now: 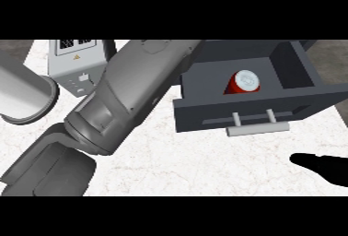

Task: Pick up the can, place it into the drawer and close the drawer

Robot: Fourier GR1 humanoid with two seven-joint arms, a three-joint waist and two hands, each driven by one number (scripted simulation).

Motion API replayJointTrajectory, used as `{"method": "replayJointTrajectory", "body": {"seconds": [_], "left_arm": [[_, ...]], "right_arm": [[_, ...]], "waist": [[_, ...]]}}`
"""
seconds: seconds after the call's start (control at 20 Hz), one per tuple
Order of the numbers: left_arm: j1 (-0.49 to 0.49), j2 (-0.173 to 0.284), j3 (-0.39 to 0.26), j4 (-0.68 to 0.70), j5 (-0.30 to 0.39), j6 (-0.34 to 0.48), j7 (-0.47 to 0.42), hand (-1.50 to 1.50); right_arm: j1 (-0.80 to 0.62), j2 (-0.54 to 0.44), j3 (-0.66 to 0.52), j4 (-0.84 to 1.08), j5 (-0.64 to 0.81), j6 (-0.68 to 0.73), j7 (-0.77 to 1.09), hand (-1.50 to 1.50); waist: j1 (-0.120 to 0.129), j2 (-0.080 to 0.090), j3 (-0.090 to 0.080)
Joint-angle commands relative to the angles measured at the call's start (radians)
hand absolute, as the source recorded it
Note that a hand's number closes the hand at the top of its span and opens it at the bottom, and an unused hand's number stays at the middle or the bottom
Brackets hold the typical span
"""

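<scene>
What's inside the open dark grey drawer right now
A red can with a silver top lies inside the dark grey drawer. The drawer's left part is covered by the grey forearm, so anything there stays unseen.

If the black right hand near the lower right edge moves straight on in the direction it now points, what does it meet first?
The right hand points left, low over the white marbled counter. The line looks free until the large grey forearm at the left. It passes below the dark grey open drawer, though depth is unclear.

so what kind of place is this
Probably a kitchen counter: a pale marbled worktop, an open dark grey drawer with a red can inside, and a grey appliance at the back. One black robot hand shows at lower right.
</scene>
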Motion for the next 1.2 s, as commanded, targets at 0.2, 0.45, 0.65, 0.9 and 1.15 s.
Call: {"method": "replayJointTrajectory", "body": {"seconds": [0.2,0.45,0.65,0.9,1.15], "left_arm": [[-0.008,0.0,0.026,0.018,0.05,-0.013,-0.051,-1.5],[0.007,0.0,0.006,0.026,0.04,-0.007,-0.085,-1.5],[-0.008,0.0,0.009,0.051,0.036,-0.008,-0.083,-1.5],[-0.015,0.031,0.017,0.018,0.031,-0.06,-0.031,-1.5],[-0.015,0.039,0.048,0.009,0.03,-0.035,-0.011,-1.5]], "right_arm": [[-0.106,-0.067,0.134,0.131,0.294,-0.022,-0.065,-1.5],[-0.143,-0.062,0.207,0.304,0.436,-0.072,-0.153,-1.5],[-0.205,-0.042,0.293,0.423,0.551,-0.108,-0.176,-1.5],[-0.264,-0.046,0.312,0.683,0.691,-0.212,-0.253,-1.5],[-0.351,0.031,0.348,0.874,0.787,-0.333,-0.281,-1.5]], "waist": [[0.033,0.001,-0.002],[0.059,-0.008,-0.001],[0.067,-0.009,-0.001],[0.111,-0.021,-0.002],[0.106,-0.024,-0.002]]}}
